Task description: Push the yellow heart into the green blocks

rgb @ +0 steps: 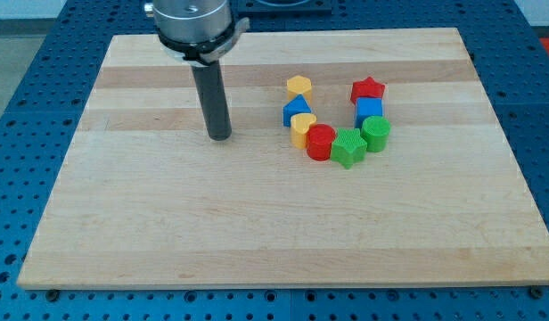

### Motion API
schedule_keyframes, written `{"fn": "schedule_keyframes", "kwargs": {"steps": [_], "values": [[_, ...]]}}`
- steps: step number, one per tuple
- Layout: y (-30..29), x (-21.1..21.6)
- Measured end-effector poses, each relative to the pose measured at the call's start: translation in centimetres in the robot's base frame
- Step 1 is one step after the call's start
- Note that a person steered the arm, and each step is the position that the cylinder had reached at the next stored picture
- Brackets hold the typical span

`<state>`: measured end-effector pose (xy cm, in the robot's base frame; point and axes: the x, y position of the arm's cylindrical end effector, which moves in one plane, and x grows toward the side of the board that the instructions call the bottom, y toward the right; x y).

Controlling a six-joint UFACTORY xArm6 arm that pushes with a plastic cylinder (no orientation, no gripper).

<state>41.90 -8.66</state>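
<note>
My tip [220, 136] on the wooden board [257, 232], well left of the cluster, no pincer fitted; yellow heart [302, 127] touching red cylinder [321, 142], which blocks green star [348, 147] and green cylinder [376, 133]; blue triangle [297, 111] just beyond.

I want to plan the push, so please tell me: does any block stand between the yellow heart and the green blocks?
Yes. The red block stands directly between the yellow heart and the green star; the green cylinder lies beyond the star, toward the view's right. Between my tip and the heart, no block stands.
</note>
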Motion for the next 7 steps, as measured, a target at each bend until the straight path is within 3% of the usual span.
{"fn": "schedule_keyframes", "kwargs": {"steps": [4,7], "values": [[8.2,0.5],[10.7,0.4]]}}
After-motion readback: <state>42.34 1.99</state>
